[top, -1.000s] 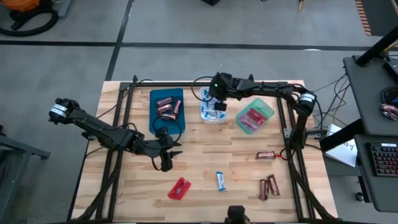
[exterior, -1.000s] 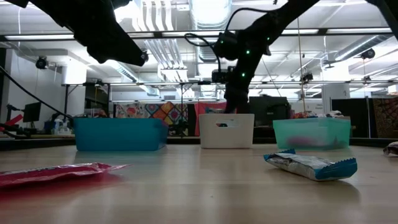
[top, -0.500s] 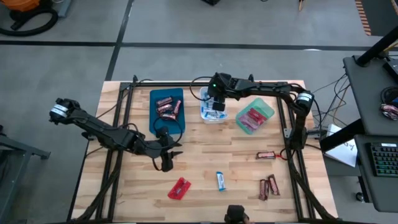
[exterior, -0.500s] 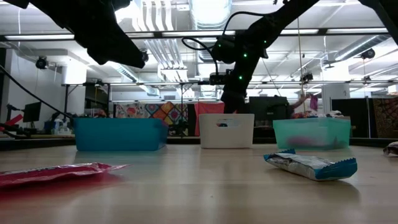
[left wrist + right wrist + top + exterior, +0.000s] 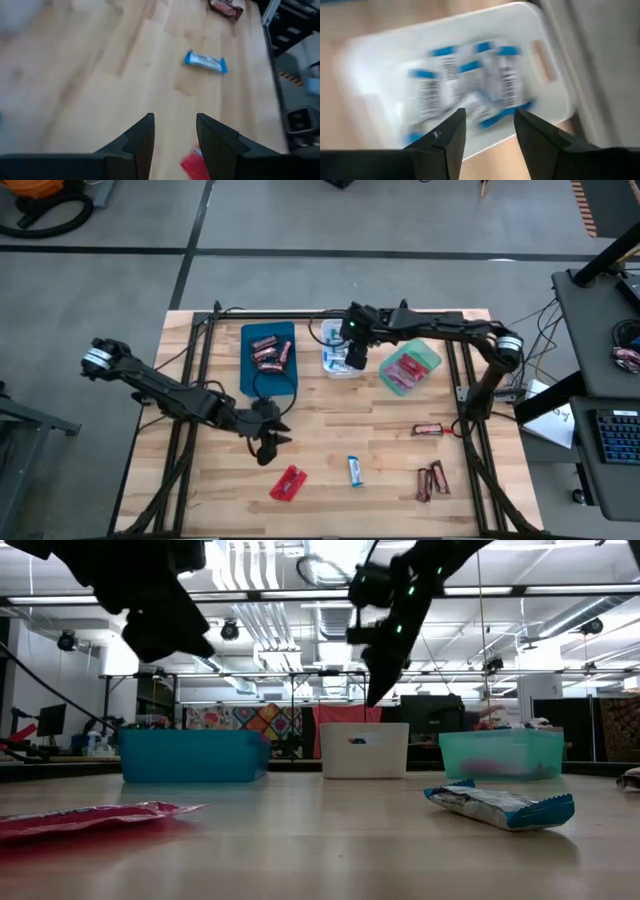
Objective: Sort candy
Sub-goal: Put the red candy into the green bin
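Loose candy lies on the wooden table: a red packet (image 5: pixel 288 482), a blue-and-white bar (image 5: pixel 355 471), one brown-red bar (image 5: pixel 428 429) and a few more (image 5: pixel 432 480) near the right front. My left gripper (image 5: pixel 268 450) hangs open above bare wood, left of the blue-and-white bar (image 5: pixel 206 62) and behind the red packet (image 5: pixel 192 162). My right gripper (image 5: pixel 355 362) stands open above the white tray (image 5: pixel 335 352), which holds blue-and-white bars (image 5: pixel 470 85); nothing is between its fingers (image 5: pixel 445 137).
A blue tray (image 5: pixel 268 355) with brown-red bars stands left of the white tray, and a green tray (image 5: pixel 408 367) with red packets stands right of it. A black frame runs along the table's edges. Bare wood lies between the trays and the loose candy.
My right gripper has risen out of the white tray and gone a little toward the table's front edge, turning as it went. My left gripper has rolled about its own axis while moving a little toward the front and down. The loose candy has not moved.
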Controlling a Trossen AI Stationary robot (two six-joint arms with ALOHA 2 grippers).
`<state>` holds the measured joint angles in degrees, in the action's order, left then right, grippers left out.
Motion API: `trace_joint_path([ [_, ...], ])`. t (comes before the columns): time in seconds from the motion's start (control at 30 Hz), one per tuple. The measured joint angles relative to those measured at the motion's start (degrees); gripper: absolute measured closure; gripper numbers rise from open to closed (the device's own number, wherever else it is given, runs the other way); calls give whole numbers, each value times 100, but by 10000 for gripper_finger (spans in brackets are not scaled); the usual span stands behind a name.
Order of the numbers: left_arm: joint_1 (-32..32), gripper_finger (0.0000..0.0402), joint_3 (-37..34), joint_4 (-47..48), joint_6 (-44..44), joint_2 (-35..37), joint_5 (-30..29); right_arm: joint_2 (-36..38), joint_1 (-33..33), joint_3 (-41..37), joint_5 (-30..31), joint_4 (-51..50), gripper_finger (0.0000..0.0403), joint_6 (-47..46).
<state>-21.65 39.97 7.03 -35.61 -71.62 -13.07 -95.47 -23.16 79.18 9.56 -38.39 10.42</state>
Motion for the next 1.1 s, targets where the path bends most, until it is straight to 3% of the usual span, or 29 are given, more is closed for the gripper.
trace_joint_path([
  [0.17, -211, 272, 38, 47, -1080, -300, 657, 551, 537, -10, -837, -690, 253, -826],
  [0.43, -988, 272, 858, 972, -2333, -1151, 816, 1146, 1931, -180, -865, -967, 263, -1445],
  [0.77, -1421, 263, 2391, 2477, -2792, -2622, 608, 1297, 3466, -385, -847, -975, 237, -2468],
  [1.1, -1432, 193, 3566, 3281, -2990, -3644, 599, 1295, 4438, -450, -800, -1099, 204, -3271],
])
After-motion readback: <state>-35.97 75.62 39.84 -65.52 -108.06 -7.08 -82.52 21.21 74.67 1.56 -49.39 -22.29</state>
